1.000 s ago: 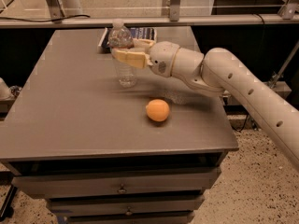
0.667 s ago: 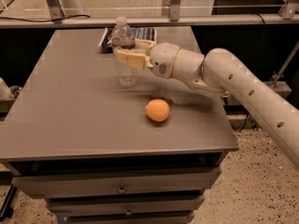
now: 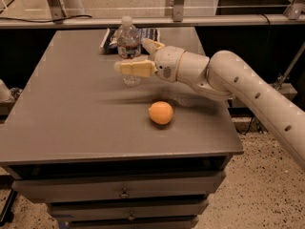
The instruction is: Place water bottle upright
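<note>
Nearest, right of centre on the grey table (image 3: 71,109): an orange (image 3: 161,112). Farther back, reaching in from the right, the gripper (image 3: 130,54), open around the water bottle (image 3: 128,41), one finger across its near side, the other behind. Upright, base on the tabletop, white cap up. Beyond, at the far edge, a dark blue packet (image 3: 148,33).

Bottle (image 3: 127,38) stands upright on the grey table (image 3: 62,109), far side. Gripper (image 3: 131,56) sits at the bottle's mid-height, arm (image 3: 248,89) reaching in from the right. Orange (image 3: 161,112) nearer the front. Dark packet (image 3: 152,33) behind bottle.
</note>
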`<state>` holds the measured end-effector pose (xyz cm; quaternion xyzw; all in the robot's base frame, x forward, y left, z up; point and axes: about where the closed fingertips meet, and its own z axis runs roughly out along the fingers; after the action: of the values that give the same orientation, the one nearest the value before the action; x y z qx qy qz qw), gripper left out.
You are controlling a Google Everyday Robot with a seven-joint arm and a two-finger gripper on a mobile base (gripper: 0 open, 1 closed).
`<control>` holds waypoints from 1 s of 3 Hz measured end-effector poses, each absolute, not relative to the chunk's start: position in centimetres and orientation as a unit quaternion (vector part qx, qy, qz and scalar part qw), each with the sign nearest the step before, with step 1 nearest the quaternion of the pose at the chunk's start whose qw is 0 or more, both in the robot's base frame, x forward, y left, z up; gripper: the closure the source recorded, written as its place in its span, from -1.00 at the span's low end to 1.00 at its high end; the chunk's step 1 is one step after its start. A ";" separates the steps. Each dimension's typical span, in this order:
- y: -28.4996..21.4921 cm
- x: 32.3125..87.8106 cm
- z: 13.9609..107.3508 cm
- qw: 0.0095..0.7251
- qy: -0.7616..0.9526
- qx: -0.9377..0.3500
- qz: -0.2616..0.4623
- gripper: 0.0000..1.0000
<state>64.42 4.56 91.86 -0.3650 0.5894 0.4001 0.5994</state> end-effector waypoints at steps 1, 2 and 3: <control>4.5 64.3 91.7 0.598 0.592 -0.366 0.398 -1.00; 3.6 63.8 91.8 0.596 0.599 -0.370 0.386 -1.00; -0.3 61.8 92.9 0.597 0.615 -0.382 0.345 -1.00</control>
<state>61.77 -0.28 92.95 -0.3825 0.6152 0.3449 0.5969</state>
